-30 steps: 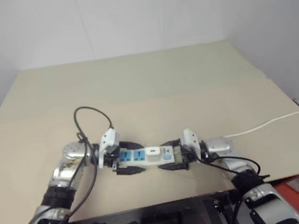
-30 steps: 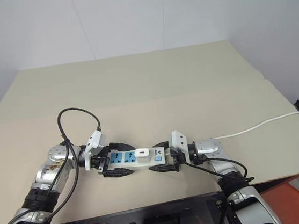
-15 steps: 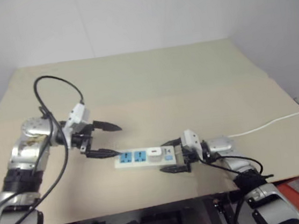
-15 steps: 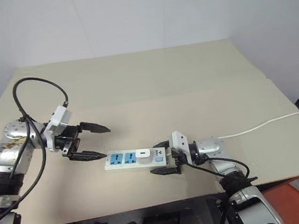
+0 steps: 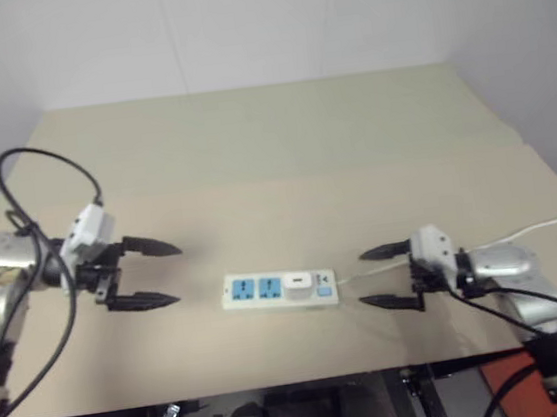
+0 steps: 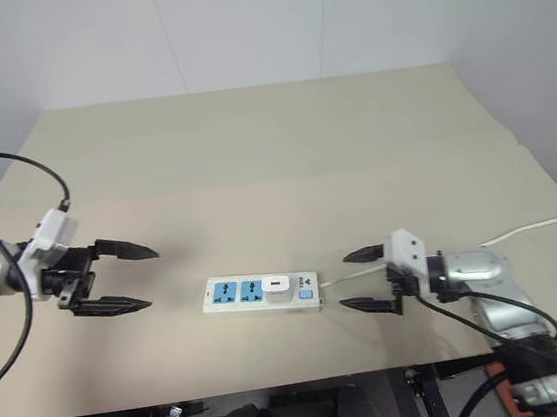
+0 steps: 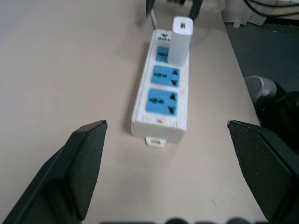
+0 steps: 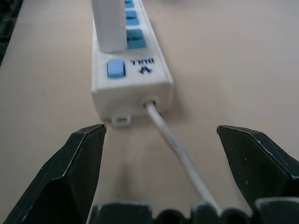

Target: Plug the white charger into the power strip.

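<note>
The power strip (image 5: 279, 291) lies flat on the tan table near its front edge. The white charger (image 5: 297, 285) stands upright in the socket nearest the blue switch (image 8: 116, 68), with two blue socket faces (image 7: 163, 88) bare beside it. My left gripper (image 5: 155, 275) hovers open well off the strip's left end, nothing between its fingers. On the other side, my right gripper (image 5: 382, 277) is open just past the strip's switch end, its fingers straddling the thin white cord (image 8: 177, 154) without touching it.
The cord (image 5: 543, 229) runs off to the right over the table's edge. The tan table (image 5: 283, 158) stretches far back to a white wall. Its front edge lies close below the strip.
Both grippers have pulled away from the strip's ends, the left one out to the left and upward, the right one out to the right. The strip with the charger stays put.
</note>
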{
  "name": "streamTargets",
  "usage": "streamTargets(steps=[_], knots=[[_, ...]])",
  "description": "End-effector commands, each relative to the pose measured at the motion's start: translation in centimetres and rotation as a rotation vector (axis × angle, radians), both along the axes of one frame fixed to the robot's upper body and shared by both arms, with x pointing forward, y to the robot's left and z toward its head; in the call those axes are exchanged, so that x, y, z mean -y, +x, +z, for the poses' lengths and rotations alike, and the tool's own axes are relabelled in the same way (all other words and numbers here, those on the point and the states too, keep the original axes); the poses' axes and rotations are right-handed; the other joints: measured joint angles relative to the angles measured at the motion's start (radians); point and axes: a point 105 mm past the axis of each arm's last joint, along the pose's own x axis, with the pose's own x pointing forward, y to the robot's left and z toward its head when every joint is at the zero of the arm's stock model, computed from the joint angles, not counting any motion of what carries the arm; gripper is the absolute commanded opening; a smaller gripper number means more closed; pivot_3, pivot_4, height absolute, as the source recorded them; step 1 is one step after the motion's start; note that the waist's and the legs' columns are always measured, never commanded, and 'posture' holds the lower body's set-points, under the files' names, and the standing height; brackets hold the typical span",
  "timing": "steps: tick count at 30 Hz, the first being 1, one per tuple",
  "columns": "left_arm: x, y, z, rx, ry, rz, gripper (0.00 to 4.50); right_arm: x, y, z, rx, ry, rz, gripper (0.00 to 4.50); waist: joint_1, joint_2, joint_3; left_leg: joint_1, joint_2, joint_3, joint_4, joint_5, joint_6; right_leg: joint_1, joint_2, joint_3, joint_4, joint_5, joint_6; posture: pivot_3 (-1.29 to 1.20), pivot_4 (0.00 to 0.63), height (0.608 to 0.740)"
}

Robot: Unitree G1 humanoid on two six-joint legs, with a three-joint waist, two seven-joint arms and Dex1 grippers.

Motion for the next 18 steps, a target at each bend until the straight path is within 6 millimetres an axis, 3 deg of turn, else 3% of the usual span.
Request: streamTargets(steps=[1, 9, 18], knots=[[-1.0, -0.9, 2.1, 0.076, 0.016, 0.006, 4.5, 1.8, -0.3, 2.2, 0.049, 0.005, -0.036, 4.46, 0.0, 0.0, 0.0, 0.0, 0.0, 0.0, 0.0, 0.0, 0.0, 0.0, 0.0, 0.0, 0.0, 0.0, 0.0, 0.0, 0.15, 0.74], [-2.1, -2.5, 2.5, 0.047, 0.064, 0.026, 4.5, 4.5, -1.4, 4.6, 0.064, -0.039, -0.069, 4.46, 0.002, 0.0, 0.001, 0.0, 0.0, 0.002, 0.0, 0.0, 0.0, 0.0, 0.0, 0.0, 0.0, 0.0, 0.0, 0.0, 0.15, 0.74], [-1.7, -2.7, 2.4, 0.045, 0.071, 0.03, 4.5, 4.9, -2.5, 4.6, 0.049, -0.049, -0.081, 4.46, 0.003, 0.0, 0.001, 0.0, 0.0, 0.002, 0.0, 0.0, 0.0, 0.001, 0.0, 0.0, 0.0, 0.0, 0.0, 0.0, 0.15, 0.74]])
